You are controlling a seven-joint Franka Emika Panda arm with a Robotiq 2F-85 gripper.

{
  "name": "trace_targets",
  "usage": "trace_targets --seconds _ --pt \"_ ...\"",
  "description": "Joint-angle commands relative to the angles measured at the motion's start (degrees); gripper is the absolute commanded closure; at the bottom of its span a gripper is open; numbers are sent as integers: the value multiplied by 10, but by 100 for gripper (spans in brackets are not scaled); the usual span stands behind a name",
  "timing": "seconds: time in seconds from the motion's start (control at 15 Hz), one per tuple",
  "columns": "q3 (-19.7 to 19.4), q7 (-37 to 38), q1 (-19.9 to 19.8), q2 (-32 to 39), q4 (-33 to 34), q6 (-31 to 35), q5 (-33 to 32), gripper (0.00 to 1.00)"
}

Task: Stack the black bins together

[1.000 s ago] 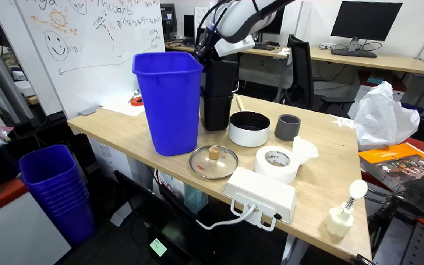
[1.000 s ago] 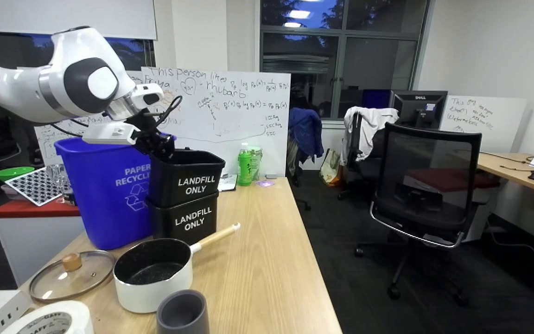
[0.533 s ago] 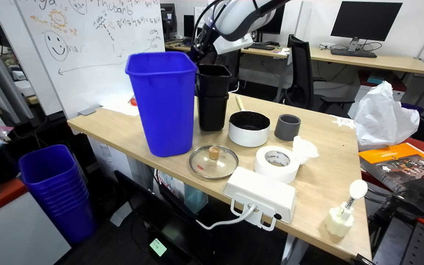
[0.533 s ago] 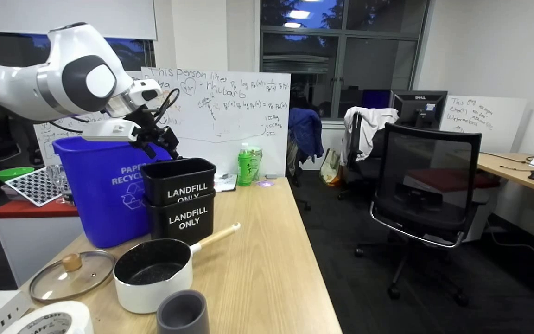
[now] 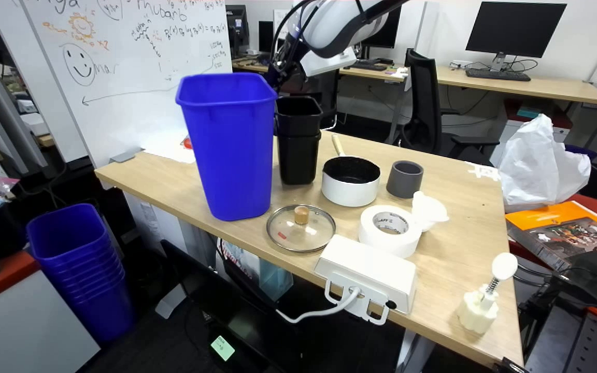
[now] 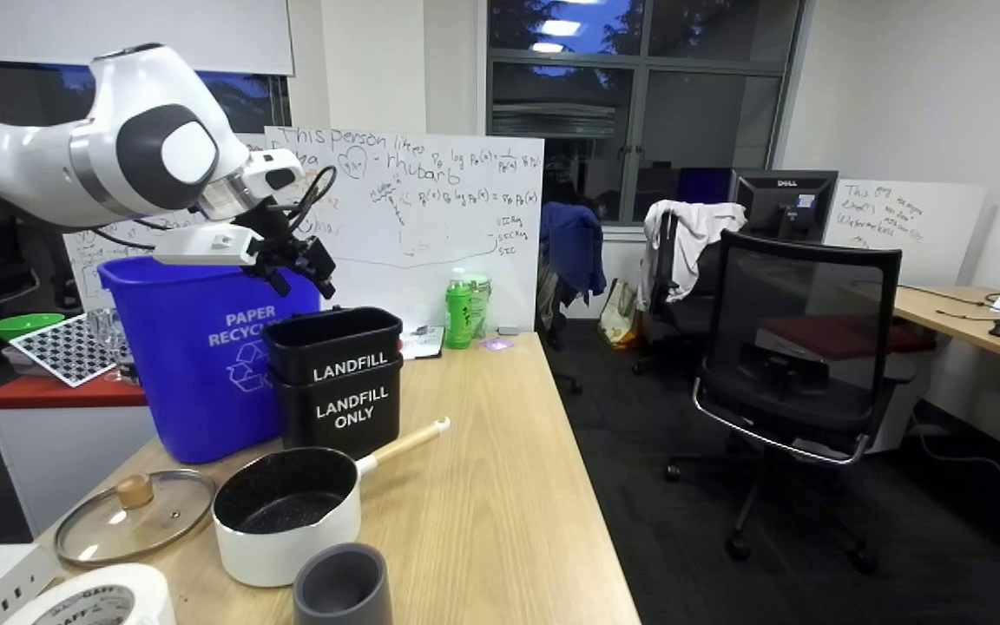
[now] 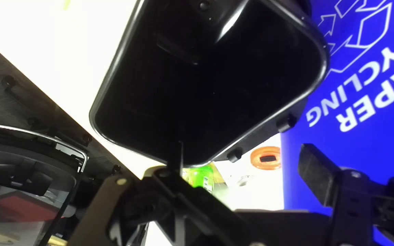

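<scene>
Two black bins stand stacked on the table, upright. The upper black bin (image 6: 333, 351) sits inside the lower black bin (image 6: 348, 408), with its rim and upper wall above the lower one's rim. In an exterior view the upper black bin (image 5: 298, 122) and lower black bin (image 5: 297, 160) show beside the blue bin (image 5: 231, 150). My gripper (image 6: 302, 282) is open just above the upper rim, holding nothing. From the wrist, the gripper (image 7: 245, 162) has its fingers wide apart; one overlaps the edge of the upper bin (image 7: 210, 85) in the picture, and contact cannot be told.
The tall blue bin (image 6: 196, 365) stands close beside the stack. A white pot (image 5: 350, 189), a glass lid (image 5: 298, 233), a grey cup (image 5: 404, 178) and a tape roll (image 5: 389, 235) lie nearer the front. A green bottle (image 6: 458, 312) stands behind.
My gripper has opened and let go of the upper black bin, which has sunk deeper into the lower one. The stack and the blue bin have shifted slightly left in both exterior views.
</scene>
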Motion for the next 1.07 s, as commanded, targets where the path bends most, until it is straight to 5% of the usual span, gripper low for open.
trace_targets --seconds 0.0,0.13,0.2,0.33,1.0 --pt "-3 -3 2 0 1 -1 4 14" --pt "-3 -3 2 0 1 -1 5 14" --pt "-3 -3 2 0 1 -1 4 3" --pt "3 -2 -4 -8 6 -17 17 0" --pt "-1 -1 -2 -7 12 -10 21 0"
